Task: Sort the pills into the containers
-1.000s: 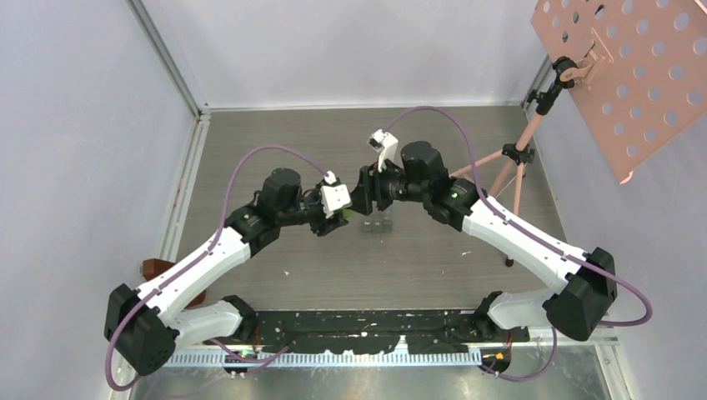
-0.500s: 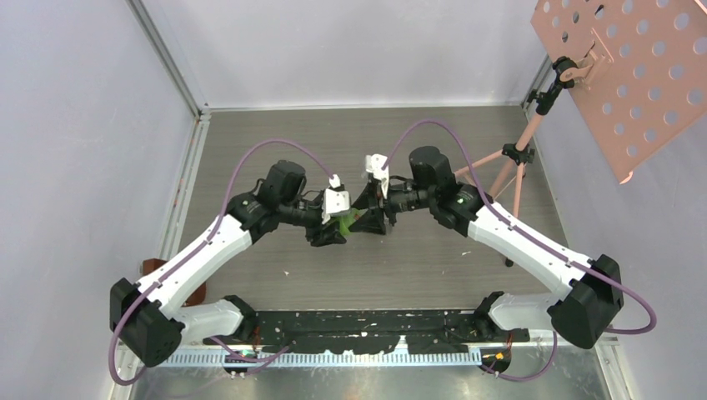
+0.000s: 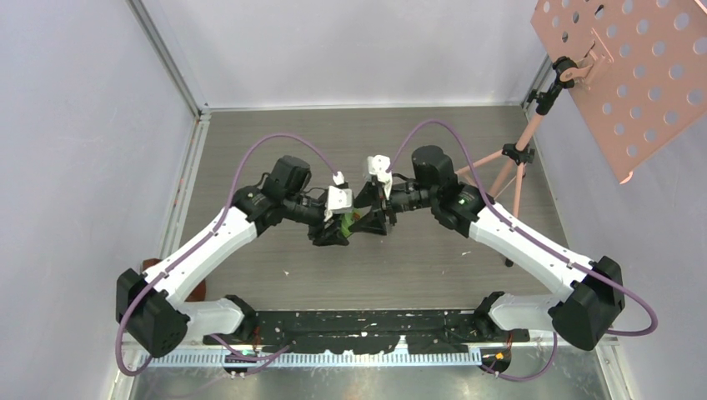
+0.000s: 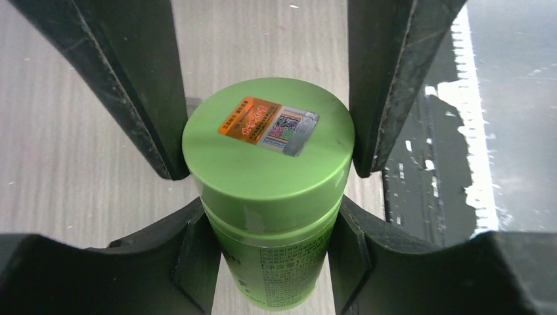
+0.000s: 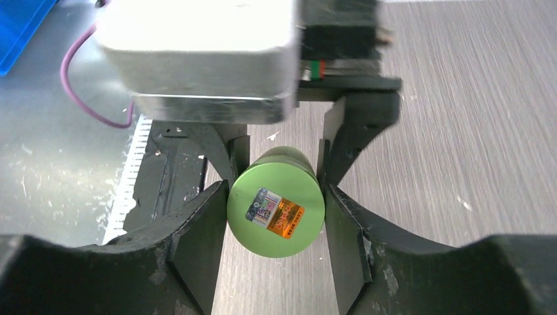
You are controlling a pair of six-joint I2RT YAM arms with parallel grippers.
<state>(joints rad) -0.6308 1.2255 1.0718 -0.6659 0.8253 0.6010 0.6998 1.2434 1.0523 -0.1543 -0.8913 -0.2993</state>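
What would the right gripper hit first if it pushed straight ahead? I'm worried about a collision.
The right gripper would first press on the green bottle between its jaws; just beyond, the left gripper faces it, gripping the same bottle. Their gap is unclear.

The bottle is glossy lime green all over, cap and body alike, with fine dark green print running down its side. On the flat cap sits a small sticker, one half bright orange with tiny dark lettering, the other half a silvery patch carrying a multicoloured QR pattern. The left hand and the right hand have matt black fingers, scuffed pale at the edges. The worktop is grey-brown with a fine streaked wood grain. Each arm is white and black, trailed by a purple cable. A salmon-pink perforated board stands on a stand of the same pink.
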